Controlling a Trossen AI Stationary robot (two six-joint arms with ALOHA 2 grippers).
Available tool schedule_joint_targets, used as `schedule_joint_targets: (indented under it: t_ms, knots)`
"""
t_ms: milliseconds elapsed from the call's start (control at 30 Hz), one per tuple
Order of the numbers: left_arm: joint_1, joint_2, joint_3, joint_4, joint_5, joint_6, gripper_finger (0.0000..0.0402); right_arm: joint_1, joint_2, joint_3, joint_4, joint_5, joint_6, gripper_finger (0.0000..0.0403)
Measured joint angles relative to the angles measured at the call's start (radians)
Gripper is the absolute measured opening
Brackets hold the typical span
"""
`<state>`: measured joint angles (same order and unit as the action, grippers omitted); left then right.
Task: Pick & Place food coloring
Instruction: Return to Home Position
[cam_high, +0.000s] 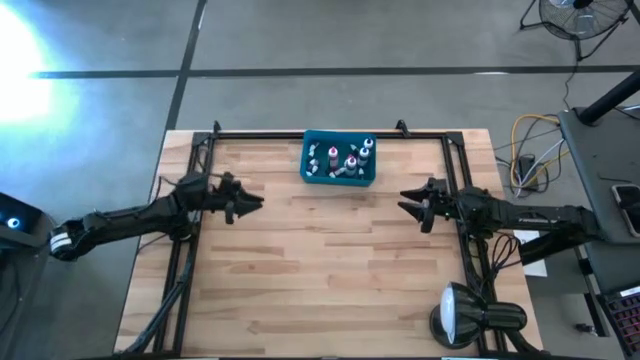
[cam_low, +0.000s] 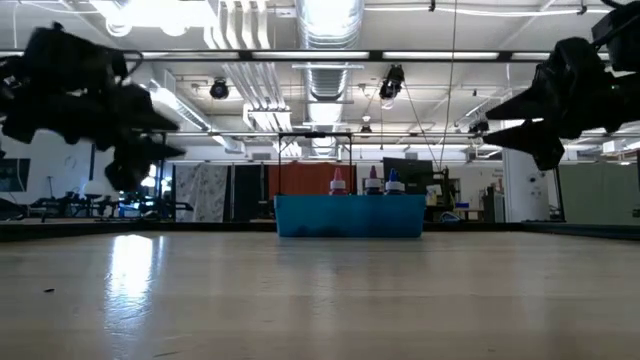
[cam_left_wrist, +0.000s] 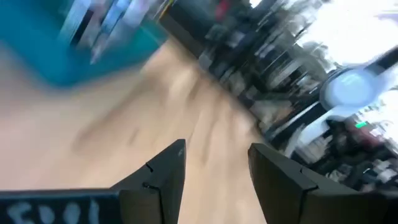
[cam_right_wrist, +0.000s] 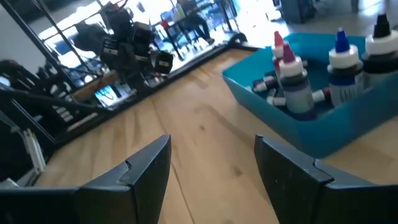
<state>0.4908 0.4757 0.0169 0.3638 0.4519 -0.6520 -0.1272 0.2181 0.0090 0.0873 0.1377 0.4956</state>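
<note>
While both arms hang above the wooden table (cam_high: 330, 280) with nothing in their grasp, the left gripper (cam_high: 252, 205) sits over the table's left side, its two fingers (cam_left_wrist: 163, 177) spread apart with only bare planks showing between them. The right gripper (cam_high: 408, 203) mirrors it over the right side, fingers (cam_right_wrist: 146, 168) likewise parted and empty. The two point toward each other across the middle of the table, well apart, and in the low view both float clear of the surface. Between them and farther back, just beside the black frame rail (cam_high: 260, 134) at the table's far edge, stands the teal bin (cam_high: 338, 183) (the left wrist view shows it only as a blur). The food coloring bottles (cam_high: 350, 163) are inside it: several stand upright, their pointed caps poking above the rim, two reddish, one blue and one dark in the right wrist view, while a few lie on the bin floor beside them
</note>
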Motion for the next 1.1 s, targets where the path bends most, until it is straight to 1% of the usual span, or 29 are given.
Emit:
schedule_joint_targets:
  t_ms: [33, 133, 167, 267, 333, 433, 567, 733, 933, 1000, 1100]
  knots:
    - [0.000, 0.003, -0.007, -0.052, -0.001, 0.001, 0.0152, 0.000, 0.002, 0.000, -0.010, 0.000, 0.000, 0.0224]
    - [-0.010, -0.019, 0.002, -0.322, -0.010, 0.002, 0.0151, 0.000, -0.011, 0.000, -0.046, -0.003, 0.002, 0.0224]
    - [-0.019, -0.033, 0.007, -0.338, -0.018, 0.002, 0.0151, 0.000, -0.024, 0.000, -0.054, -0.004, 0.002, 0.0224]
    - [-0.042, -0.072, 0.004, -0.293, -0.024, -0.001, 0.0151, 0.002, -0.076, 0.000, -0.055, -0.003, 0.002, 0.0224]
    - [-0.046, -0.122, -0.002, -0.260, -0.027, -0.002, 0.0151, 0.003, -0.136, 0.000, -0.056, -0.007, 0.002, 0.0224]
    - [-0.059, -0.220, -0.006, -0.287, -0.032, -0.003, 0.0151, 0.003, -0.218, 0.000, -0.054, -0.006, 0.002, 0.0224]
    - [-0.112, -0.347, -0.006, -0.292, -0.033, -0.003, 0.0151, 0.011, -0.218, 0.002, 0.012, -0.004, 0.002, 0.0224]
    - [-0.236, -0.476, -0.004, -0.288, -0.031, -0.003, 0.0151, 0.036, -0.209, 0.001, 0.006, -0.009, 0.002, 0.0224]
    - [-0.388, -0.475, -0.007, -0.244, -0.024, -0.003, 0.0151, 0.035, -0.184, 0.001, -0.005, -0.007, 0.002, 0.0224]
    - [-0.435, -0.475, -0.008, -0.279, -0.024, -0.004, 0.0151, 0.035, -0.181, 0.001, -0.006, -0.007, 0.002, 0.0224]
    - [-0.501, -0.475, -0.008, -0.281, -0.025, -0.004, 0.0151, 0.035, -0.182, 0.001, -0.006, -0.007, 0.002, 0.0224]
